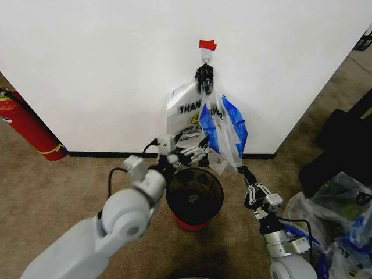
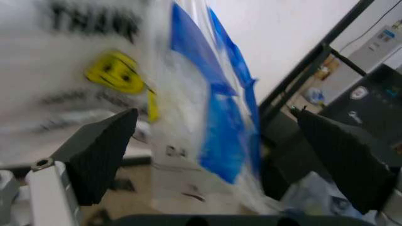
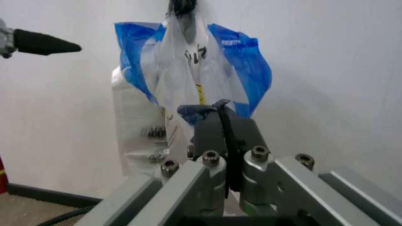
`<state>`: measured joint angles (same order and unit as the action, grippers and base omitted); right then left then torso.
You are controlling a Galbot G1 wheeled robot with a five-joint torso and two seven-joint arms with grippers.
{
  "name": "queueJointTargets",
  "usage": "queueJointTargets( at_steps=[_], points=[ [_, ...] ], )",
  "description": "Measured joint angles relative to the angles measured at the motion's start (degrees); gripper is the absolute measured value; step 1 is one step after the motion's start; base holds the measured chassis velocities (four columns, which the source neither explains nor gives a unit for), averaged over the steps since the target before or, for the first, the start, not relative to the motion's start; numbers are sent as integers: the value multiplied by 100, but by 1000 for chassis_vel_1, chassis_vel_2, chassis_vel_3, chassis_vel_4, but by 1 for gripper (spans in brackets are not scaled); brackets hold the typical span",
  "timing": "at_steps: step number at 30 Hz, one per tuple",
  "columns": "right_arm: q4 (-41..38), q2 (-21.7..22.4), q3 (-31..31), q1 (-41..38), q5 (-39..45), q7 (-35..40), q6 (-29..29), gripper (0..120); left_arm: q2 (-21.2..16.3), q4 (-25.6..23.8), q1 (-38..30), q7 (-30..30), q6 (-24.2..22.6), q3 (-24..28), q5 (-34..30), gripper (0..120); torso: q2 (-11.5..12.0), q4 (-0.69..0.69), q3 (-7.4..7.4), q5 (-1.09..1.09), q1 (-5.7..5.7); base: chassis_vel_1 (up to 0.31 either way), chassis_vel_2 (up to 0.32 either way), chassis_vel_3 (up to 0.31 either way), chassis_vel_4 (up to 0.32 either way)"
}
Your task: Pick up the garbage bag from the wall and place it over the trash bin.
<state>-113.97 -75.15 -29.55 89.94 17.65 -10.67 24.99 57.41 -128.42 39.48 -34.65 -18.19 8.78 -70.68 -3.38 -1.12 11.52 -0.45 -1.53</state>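
Garbage bag on wall hook, above trash bin; right gripper nearest.

Left gripper: raised over the bin's rear rim, fingers spread wide and empty, the bag directly ahead between them, near but apart. Trash bin: on the floor at the wall's foot, mouth up. Garbage bag: hangs from the hook, long axis vertical, handles up, bottom toward the bin. Right gripper: low, at the bag's lower right corner, fingers pressed together, pinching it.

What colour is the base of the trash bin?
Red; the trash bin shows its red base best in the head view.
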Motion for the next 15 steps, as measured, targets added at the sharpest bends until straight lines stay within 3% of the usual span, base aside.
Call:
queueJointTargets(
  at_steps=[10,15],
  points=[
    [23,-5,-63,31,6,2,2,0,236,189,-363,-146,-98,285,-187,100,0,2,0,0,1,0,0,0,0],
    [-27,87,-205,68,100,16,-13,0,647,771,-634,-118,-126,671,170,99,0,-1,0,0,0,0,0,0,0]
  ],
)
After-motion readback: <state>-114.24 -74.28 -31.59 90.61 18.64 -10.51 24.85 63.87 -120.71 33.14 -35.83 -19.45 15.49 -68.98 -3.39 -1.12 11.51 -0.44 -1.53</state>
